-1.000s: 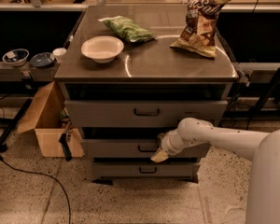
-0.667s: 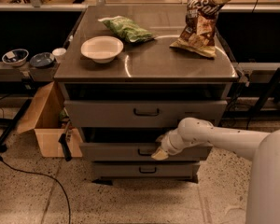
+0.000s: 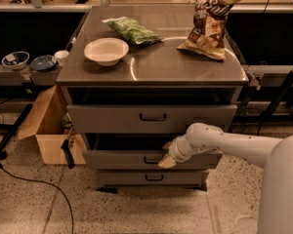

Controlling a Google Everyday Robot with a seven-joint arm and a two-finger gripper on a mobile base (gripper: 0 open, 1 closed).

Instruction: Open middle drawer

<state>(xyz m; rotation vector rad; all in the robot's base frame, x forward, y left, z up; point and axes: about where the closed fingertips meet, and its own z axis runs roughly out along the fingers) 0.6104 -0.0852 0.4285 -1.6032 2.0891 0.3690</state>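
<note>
The middle drawer is the low grey front second from the top of the cabinet, with a small dark loop handle. It stands out a little from the cabinet, with a dark gap above it. My gripper is at the drawer front, just right of the handle and touching or nearly touching it. My white arm reaches in from the right. The top drawer, with a taller front, also stands slightly out. The bottom drawer is slim and looks closed.
On the cabinet top are a white bowl, a green bag and a chip bag. An open cardboard box stands on the floor to the left. A black cable runs across the floor.
A small change. The gripper stays at the middle drawer's handle, and the drawer front has come out a little further.
</note>
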